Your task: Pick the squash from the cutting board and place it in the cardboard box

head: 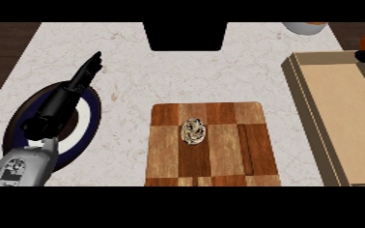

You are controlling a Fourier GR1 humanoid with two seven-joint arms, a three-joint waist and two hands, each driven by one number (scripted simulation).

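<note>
A small pale, mottled squash [193, 131] lies near the middle of the checkered wooden cutting board [235, 145]. The cardboard box [335, 111] stands open at the right edge, with a tan floor and nothing visible inside. My left hand [80, 79] shows at the left, fingers straight and pointing up and away, well apart from the board and holding nothing. My right hand is out of the view.
Under my left forearm sits a round plate [85, 125] with a dark blue rim and white ring. A black rectangular opening [185, 35] cuts into the counter's far edge. A white bowl-like object [305, 27] sits at the back right.
</note>
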